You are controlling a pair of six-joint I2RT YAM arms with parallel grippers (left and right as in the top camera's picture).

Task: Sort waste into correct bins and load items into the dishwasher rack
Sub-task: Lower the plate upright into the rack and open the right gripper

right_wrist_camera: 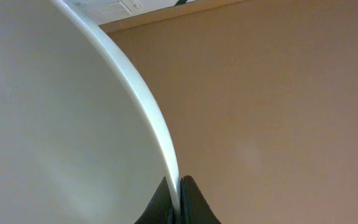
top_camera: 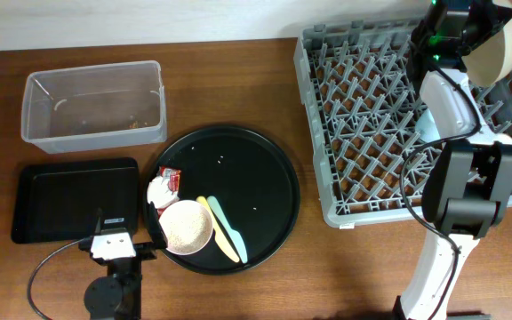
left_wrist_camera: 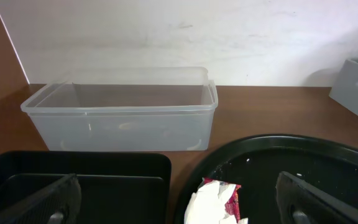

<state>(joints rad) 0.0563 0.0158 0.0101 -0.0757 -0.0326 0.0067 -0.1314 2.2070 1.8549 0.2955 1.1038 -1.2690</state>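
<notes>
My right gripper (top_camera: 469,40) is shut on the rim of the pale cream plate (top_camera: 494,44) and holds it on edge above the far right of the grey dishwasher rack (top_camera: 363,116). In the right wrist view the plate (right_wrist_camera: 61,124) fills the left, with the jaws (right_wrist_camera: 179,199) pinching its rim. My left gripper (top_camera: 124,233) is open, low, between the black rectangular tray (top_camera: 69,200) and the round tray. The red-printed wrapper (top_camera: 164,185) lies just ahead between its fingers (left_wrist_camera: 179,208). The white bowl (top_camera: 185,227) holds the rice grains. The yellow utensil (top_camera: 218,229) and green utensil (top_camera: 230,229) lie beside it.
The clear tub (top_camera: 96,107) stands behind the black tray and also shows in the left wrist view (left_wrist_camera: 123,115). The bowl, wrapper and utensils lie on a large round black tray (top_camera: 256,169). A light blue cup (top_camera: 427,124) shows partly in the rack beside the right arm.
</notes>
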